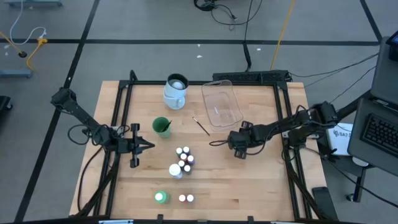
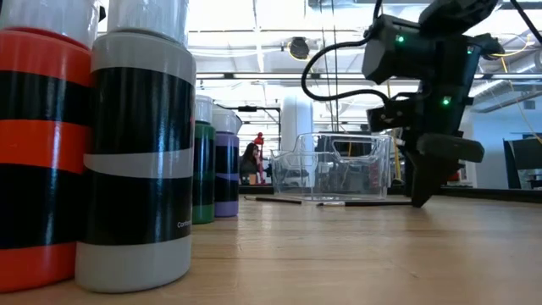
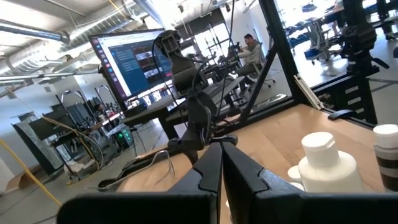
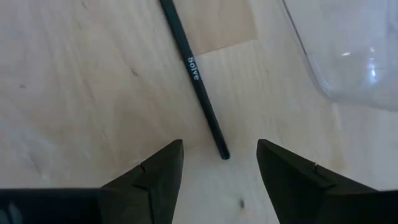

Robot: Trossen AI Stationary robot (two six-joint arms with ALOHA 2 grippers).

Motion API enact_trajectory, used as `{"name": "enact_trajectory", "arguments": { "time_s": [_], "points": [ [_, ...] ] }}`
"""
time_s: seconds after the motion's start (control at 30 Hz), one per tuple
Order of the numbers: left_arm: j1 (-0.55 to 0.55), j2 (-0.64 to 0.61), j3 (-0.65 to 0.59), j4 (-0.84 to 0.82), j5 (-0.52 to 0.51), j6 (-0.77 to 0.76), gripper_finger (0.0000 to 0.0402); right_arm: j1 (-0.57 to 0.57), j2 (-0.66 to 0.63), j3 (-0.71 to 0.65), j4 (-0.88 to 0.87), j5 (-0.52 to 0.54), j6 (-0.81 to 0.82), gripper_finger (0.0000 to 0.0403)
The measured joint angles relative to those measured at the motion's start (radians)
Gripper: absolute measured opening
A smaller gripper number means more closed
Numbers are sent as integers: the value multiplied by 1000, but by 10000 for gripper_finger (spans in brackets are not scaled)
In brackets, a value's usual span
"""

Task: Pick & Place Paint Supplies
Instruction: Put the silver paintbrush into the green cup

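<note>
A dark-handled brush point(image 4: 194, 81) lies flat on the wooden table, and one end of it point(image 4: 222, 152) lies in the gap of my open right gripper point(image 4: 219, 148). That gripper point(image 1: 238, 149) points steeply down just near of the clear tray point(image 1: 222, 102) and touches nothing. A second, thin brush point(image 1: 200, 126) lies left of the tray. Several small white-capped bottles point(image 1: 183, 158) stand in a cluster mid-table, with a green bottle point(image 1: 160, 197) and two small ones point(image 1: 186, 198) near the front edge. My left gripper point(image 1: 151, 146) hovers shut at the table's left side.
A white pitcher-like cup point(image 1: 176, 91) stands at the far edge and a green round container point(image 1: 161, 126) near it. In the low view, large bottles point(image 2: 135, 152) fill the left foreground. Bare wood lies between the bottle cluster and my right gripper.
</note>
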State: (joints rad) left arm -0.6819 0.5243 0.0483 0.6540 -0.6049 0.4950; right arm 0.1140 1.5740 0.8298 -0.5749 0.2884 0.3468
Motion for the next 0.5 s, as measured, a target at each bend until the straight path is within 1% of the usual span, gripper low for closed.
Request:
{"name": "enact_trajectory", "arguments": {
  "time_s": [0.13,0.23,0.4,0.5],
  "points": [
    [0,0,0,0,0,0,19,-31,-1,-2,30,-85,-58,202],
    [0,0,0,0,0,0,19,-59,-1,-3,45,-173,-100,198],
    [0,0,0,0,0,0,19,-105,-1,-3,54,-267,-115,191],
    [0,0,0,0,0,0,19,-119,-1,-3,54,-304,-118,187]
  ]
}}
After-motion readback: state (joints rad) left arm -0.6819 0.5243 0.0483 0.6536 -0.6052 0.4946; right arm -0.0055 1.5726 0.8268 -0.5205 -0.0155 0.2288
